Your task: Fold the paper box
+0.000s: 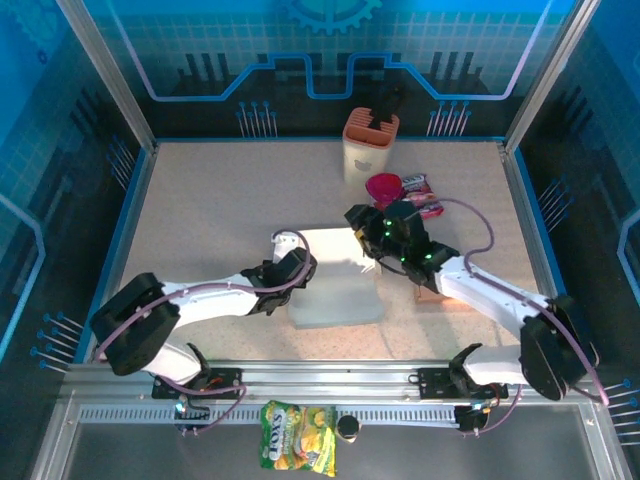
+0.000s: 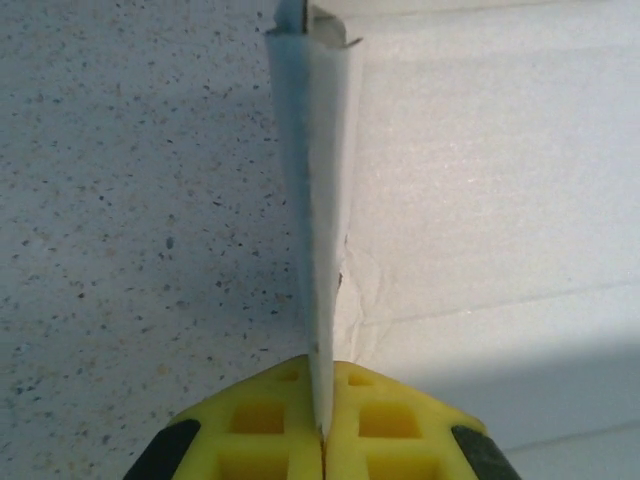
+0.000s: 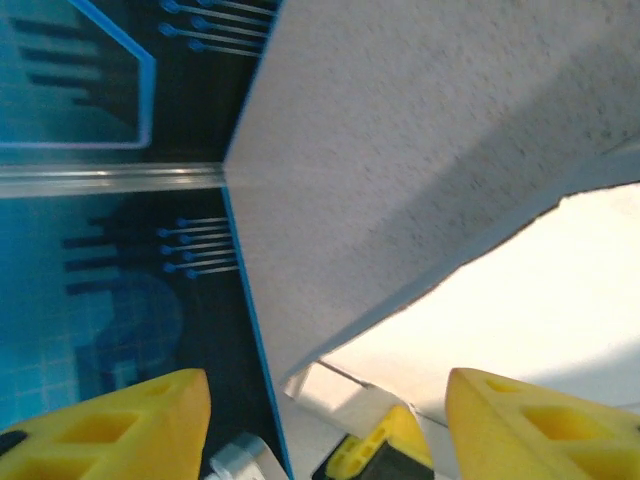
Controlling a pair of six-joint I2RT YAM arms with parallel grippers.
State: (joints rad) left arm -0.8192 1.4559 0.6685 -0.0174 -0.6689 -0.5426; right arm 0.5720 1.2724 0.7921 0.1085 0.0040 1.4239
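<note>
Two states | left gripper (image 2: 322, 415) clenched on paper box (image 2: 500, 200) flap; right gripper (image 3: 325, 385) released; flap top cut off

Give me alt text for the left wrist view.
The left arm's yellow tool is shut on a white paper flap standing upright, edge-on. The rest of the flat white paper box lies to its right on a speckled grey table.

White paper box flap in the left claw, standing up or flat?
Standing up: the white paper flap rises edge-on, pinched in the shut left claw.
</note>
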